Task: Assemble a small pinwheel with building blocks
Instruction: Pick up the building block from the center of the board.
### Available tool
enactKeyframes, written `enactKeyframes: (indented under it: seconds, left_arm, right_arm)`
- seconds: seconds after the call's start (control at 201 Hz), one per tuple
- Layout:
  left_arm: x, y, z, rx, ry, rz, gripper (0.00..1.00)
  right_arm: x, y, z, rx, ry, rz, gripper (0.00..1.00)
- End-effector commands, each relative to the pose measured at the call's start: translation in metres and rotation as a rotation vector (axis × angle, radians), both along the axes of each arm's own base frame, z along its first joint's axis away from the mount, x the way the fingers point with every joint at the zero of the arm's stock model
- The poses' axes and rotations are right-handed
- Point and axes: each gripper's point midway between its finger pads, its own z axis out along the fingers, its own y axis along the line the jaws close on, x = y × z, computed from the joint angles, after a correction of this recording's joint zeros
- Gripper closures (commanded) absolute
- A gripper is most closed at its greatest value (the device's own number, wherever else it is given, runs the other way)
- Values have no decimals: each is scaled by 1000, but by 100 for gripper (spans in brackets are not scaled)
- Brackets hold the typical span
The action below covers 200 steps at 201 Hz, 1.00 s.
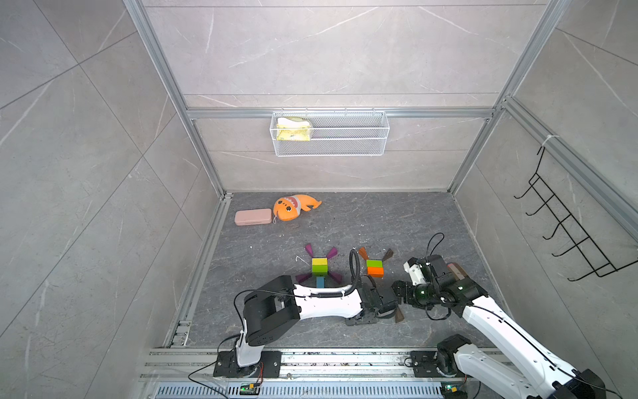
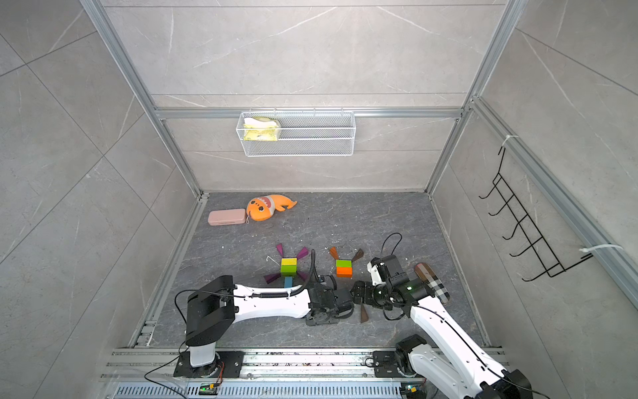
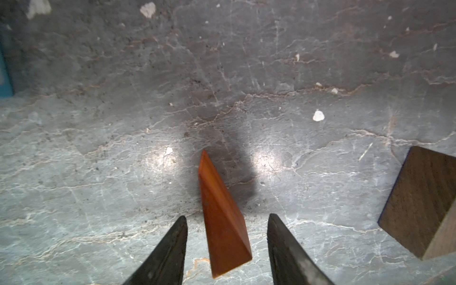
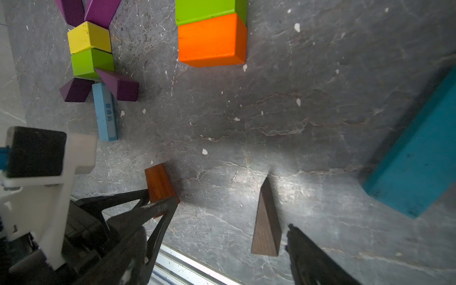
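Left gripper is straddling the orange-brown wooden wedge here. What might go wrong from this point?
1. The orange-brown wooden wedge sits skewed inside the open left gripper; one finger may touch first and shove or tip it.
2. The right gripper hangs close by the left in both top views, so they may collide.
3. The dark brown wooden wedge nearby could get knocked.

The white-and-black left arm [image 1: 328, 304] stretches toward three o'clock, with the left gripper [image 3: 227, 218] low and its jaws apart. The right arm [image 1: 500, 321] angles toward ten o'clock, the right gripper [image 1: 397, 292] spread wide.
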Motion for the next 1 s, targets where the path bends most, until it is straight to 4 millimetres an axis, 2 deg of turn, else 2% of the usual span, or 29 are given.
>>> enactKeyframes:
  seconds: [0.0, 0.344, 0.618, 0.817, 0.991]
  left_arm:
    - [0, 6, 2, 39, 2, 24, 49]
    - [-3, 9, -12, 37, 44, 16, 56]
    - [-3, 10, -22, 30, 75, 7, 66]
    - [1, 14, -12, 18, 46, -22, 73]
    - [0, 20, 2, 1, 10, -149, 86]
  right_arm:
    - [-6, 0, -4, -3, 18, 6, 11]
    - [-5, -3, -5, -14, 15, -7, 11]
    - [-4, -5, -8, -28, 22, -15, 11]
    - [-4, -6, -10, -40, 28, -22, 12]
    - [-1, -9, -14, -66, 40, -31, 12]
